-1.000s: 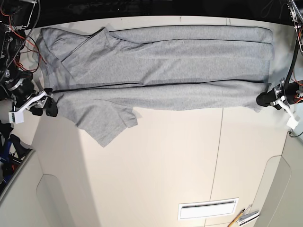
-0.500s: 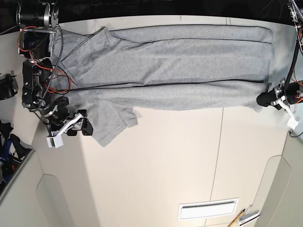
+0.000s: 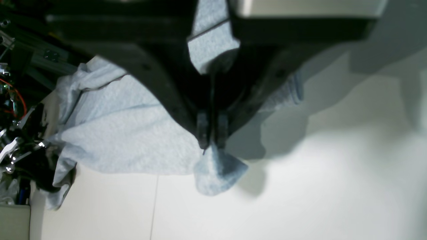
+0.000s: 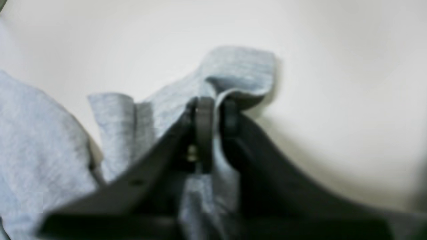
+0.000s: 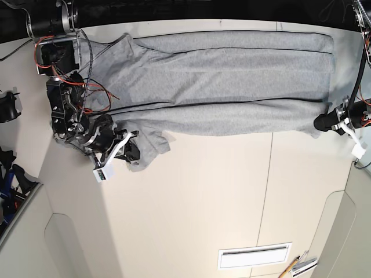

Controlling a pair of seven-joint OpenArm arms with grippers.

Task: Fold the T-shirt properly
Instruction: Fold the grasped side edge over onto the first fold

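Base view: the large light heather-grey cotton T-shirt (image 5: pixel 220 75) lies stretched along the far edge of the cream table (image 5: pixel 232 191), its far long side already turned in. The right gripper (image 5: pixel 128 152) pinches the loose sleeve, jaws pressed together on cloth; the left gripper (image 5: pixel 322 122) is clamped on the hem corner — both wrist views confirm fabric between the pads. The sleeve fold seems in hand; next, carrying it inward over the body, flat. No containers are visible.
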